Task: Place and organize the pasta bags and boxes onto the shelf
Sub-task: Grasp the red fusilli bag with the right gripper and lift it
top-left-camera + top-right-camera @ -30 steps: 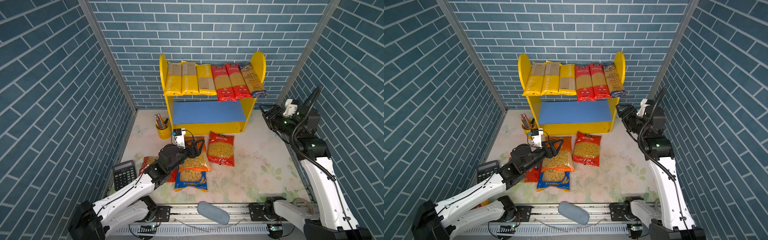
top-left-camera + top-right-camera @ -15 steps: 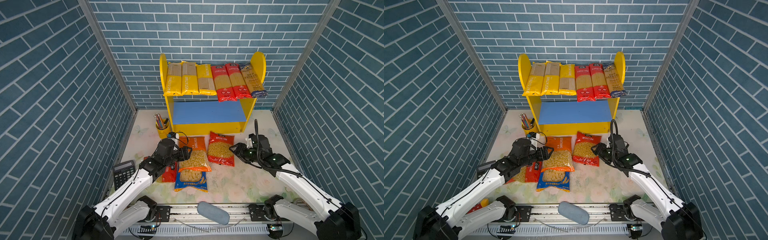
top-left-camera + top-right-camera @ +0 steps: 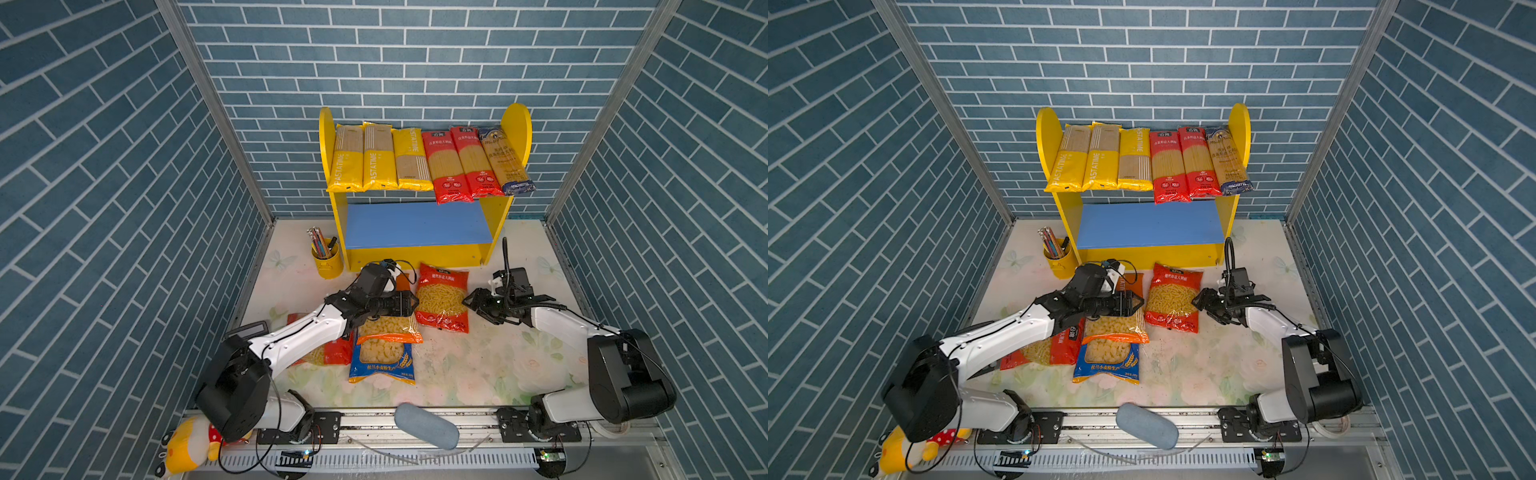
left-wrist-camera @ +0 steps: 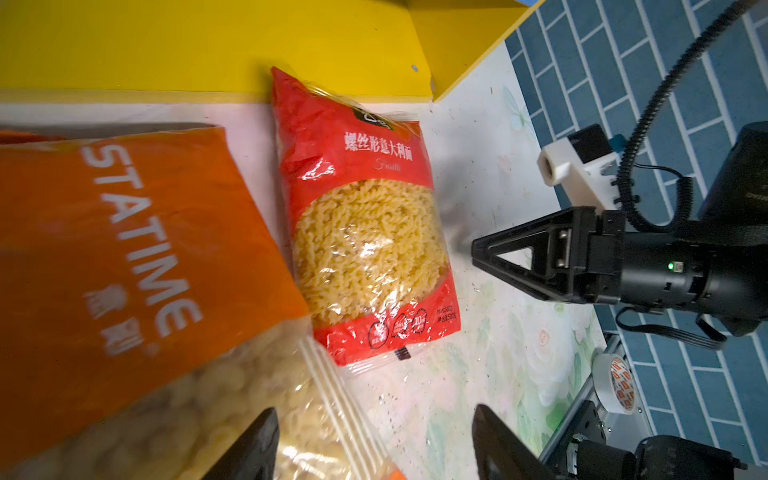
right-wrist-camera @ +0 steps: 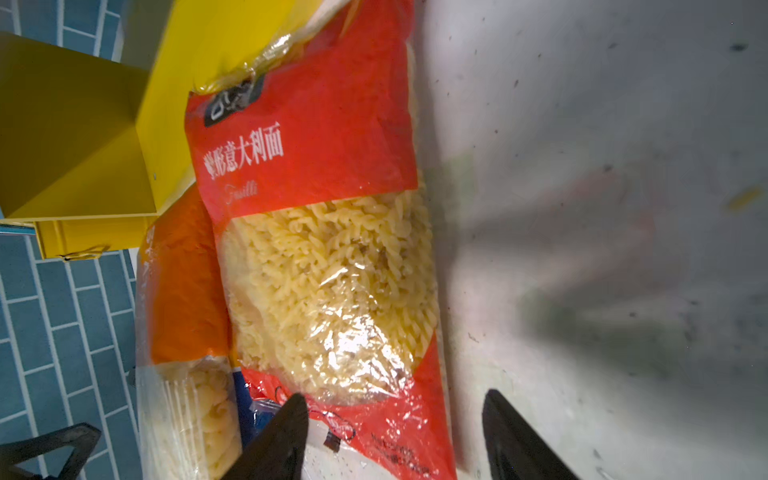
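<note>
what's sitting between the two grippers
The red fusilli bag lies flat between the left gripper and the right gripper, seen in both top views.

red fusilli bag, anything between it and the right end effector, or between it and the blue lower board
Nothing visible on either count. The right end effector is open beside the red fusilli bag with only bare mat between. The blue lower board just behind the bag holds nothing.

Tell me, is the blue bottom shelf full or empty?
Empty, as far as shows. The blue lower board looks bare in both top views; all six long pasta packs lie one level above it.
</note>
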Robot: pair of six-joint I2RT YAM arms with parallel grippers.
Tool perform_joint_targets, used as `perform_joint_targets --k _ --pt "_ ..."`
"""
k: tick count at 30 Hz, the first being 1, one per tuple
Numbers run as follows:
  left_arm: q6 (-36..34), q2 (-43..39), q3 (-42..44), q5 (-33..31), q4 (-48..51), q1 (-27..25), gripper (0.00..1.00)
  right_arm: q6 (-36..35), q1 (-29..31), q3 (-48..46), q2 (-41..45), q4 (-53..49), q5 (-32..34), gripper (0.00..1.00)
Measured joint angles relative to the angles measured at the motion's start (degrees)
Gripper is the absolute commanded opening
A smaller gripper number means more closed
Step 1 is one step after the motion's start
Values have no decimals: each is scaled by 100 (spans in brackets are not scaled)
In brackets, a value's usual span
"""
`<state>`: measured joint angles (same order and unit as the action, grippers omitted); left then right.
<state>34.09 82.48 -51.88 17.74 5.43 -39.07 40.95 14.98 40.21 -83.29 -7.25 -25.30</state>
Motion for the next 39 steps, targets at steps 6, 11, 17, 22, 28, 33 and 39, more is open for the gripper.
perform_joint_targets --k 6,11,17,22,28,33,39 --pt "-11 717 -306 72 -247 -72 73 -55 -42 0 -481 551 -308 65" --pt "-9 981 -323 101 -337 -72 73 26 -44 -85 -835 1327 -660 51" --pt "42 977 -278 153 -496 -55 72 339 -63 -632 -870 2726 -1071 24" --pt "111 743 -131 188 -496 -13 73 487 -55 -802 -859 3427 -1207 10" --pt "205 323 -68 229 -490 107 73 619 0 -922 -256 3526 -1198 0" --pt "422 37 11 363 -688 203 74 619 125 -907 713 3099 -1132 0" --pt "1294 -133 623 839 -1670 658 75 625 372 -450 1443 2245 -876 0"
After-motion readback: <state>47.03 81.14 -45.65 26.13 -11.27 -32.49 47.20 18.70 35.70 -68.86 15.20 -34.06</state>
